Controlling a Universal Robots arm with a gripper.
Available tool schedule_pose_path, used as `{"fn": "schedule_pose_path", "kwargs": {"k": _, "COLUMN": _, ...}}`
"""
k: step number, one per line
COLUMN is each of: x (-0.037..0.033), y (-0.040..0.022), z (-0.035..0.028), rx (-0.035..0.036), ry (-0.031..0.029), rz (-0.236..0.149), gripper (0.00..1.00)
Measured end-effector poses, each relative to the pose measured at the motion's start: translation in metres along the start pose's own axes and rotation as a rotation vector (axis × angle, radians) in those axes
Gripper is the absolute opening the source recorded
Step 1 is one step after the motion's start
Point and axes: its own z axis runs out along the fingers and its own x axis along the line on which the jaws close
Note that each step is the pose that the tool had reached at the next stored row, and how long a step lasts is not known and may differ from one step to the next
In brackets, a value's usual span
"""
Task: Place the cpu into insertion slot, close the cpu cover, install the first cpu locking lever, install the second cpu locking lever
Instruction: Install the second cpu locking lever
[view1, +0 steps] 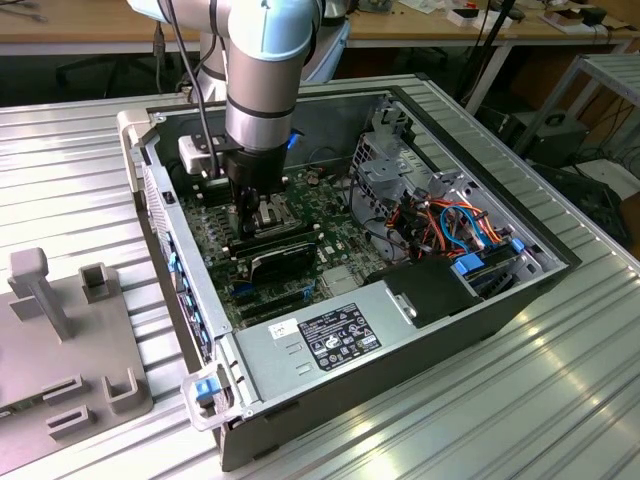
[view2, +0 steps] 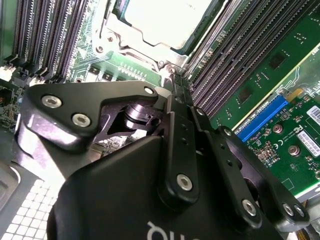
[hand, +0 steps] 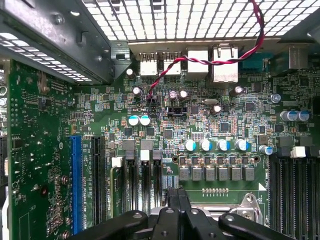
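A grey fixture block (view1: 65, 345) is seen on the ribbed metal desk (view1: 480, 420) at the exterior view's left. Next to it, the open computer case (view1: 400, 330) is laid flat, green motherboard (view1: 215, 235) exposed. The arm (view1: 262, 90) is lowered into the case, its hand (view1: 252, 205) directly over the socket area. In the second wrist view the hand (view2: 172, 75) is seen with fingers (view2: 176, 107) pressed together, closed, the tip just beside the corner of the insertion slot (view2: 107, 37). The cpu (view2: 162, 20) is seated in that slot, its silver top framed by the cpu cover (view2: 150, 47) lying flat around it. Black memory slots (view2: 235, 65) are seen on both sides. A bundle of orange and blue cables (view1: 450, 225) is seen at the exterior view's right.
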Motion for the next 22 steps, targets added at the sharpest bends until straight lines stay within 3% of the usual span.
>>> {"fn": "schedule_pose_path", "kwargs": {"k": 22, "x": 0.0017, "y": -0.0002, "z": 0.0036, "rx": 0.0001, "ry": -0.0001, "rz": 0.0, "gripper": 0.11}}
